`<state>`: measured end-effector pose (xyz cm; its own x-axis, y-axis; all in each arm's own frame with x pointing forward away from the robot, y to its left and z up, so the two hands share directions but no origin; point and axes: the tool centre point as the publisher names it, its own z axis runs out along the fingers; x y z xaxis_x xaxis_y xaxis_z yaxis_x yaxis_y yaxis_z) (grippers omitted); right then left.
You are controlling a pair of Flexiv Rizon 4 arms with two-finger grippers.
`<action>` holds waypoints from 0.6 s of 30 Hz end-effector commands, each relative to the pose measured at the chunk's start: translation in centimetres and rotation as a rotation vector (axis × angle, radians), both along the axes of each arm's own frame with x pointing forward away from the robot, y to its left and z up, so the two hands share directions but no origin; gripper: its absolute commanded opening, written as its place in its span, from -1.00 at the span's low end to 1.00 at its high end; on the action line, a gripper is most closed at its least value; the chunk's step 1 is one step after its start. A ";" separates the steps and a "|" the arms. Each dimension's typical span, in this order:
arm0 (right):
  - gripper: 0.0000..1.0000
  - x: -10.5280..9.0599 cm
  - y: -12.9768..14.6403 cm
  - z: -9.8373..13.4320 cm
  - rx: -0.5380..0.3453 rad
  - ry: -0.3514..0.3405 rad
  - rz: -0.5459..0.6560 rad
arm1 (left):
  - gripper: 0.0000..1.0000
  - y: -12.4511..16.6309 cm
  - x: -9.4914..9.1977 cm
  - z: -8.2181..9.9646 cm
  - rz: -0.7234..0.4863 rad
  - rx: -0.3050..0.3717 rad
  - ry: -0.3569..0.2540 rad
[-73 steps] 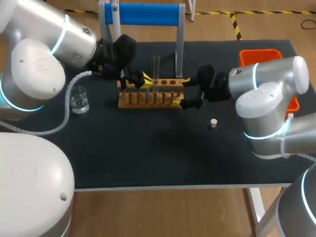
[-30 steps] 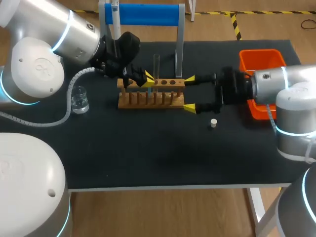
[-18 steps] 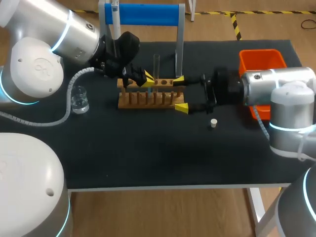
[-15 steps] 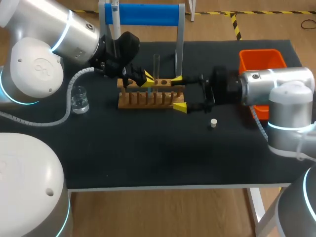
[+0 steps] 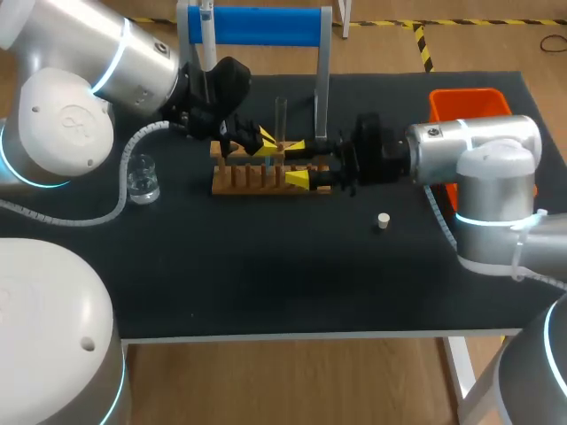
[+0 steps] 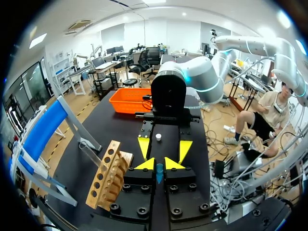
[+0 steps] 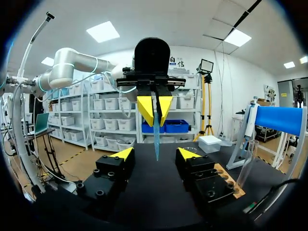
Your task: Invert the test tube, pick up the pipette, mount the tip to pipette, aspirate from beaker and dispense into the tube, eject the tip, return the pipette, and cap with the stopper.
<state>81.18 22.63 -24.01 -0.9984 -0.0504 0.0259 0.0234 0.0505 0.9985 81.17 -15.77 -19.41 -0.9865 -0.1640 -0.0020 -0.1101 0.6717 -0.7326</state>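
Observation:
My left gripper (image 5: pixel 265 142) hangs over the wooden rack (image 5: pixel 266 175), shut on a thin blue pipette tip (image 5: pixel 266 160) that points down. In the right wrist view the pipette tip (image 7: pixel 156 134) hangs from the left gripper (image 7: pixel 154 110), just ahead of my right gripper (image 7: pixel 155 154) and in line with the gap between its fingers, touching neither. My right gripper (image 5: pixel 298 163) is open, level with the rack's right half. A clear test tube (image 5: pixel 281 119) stands upright in the rack. The pipette (image 5: pixel 205 19) hangs on the blue stand (image 5: pixel 257 27). A small white stopper (image 5: pixel 383 220) lies on the mat.
A glass beaker (image 5: pixel 142 178) with liquid stands at the left on the black mat (image 5: pixel 266 266). An orange bin (image 5: pixel 467 103) sits at the back right behind my right arm. The stand's metal legs (image 5: pixel 322 80) rise just behind the rack.
My right arm has slid left from near the stopper to the rack's right half, and its fingers have come closer together. The left arm and the blue tip have stayed put.

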 end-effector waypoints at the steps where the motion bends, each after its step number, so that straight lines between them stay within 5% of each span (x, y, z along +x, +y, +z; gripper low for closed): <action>1: 0.00 0.7 1.7 -0.1 0.000 0.002 0.007 | -1.00 0.0 0.1 0.1 -0.001 0.004 0.003; 18: -0.01 1.3 3.8 0.7 0.024 0.008 0.034 | -1.00 0.0 0.1 0.1 -0.001 0.004 0.003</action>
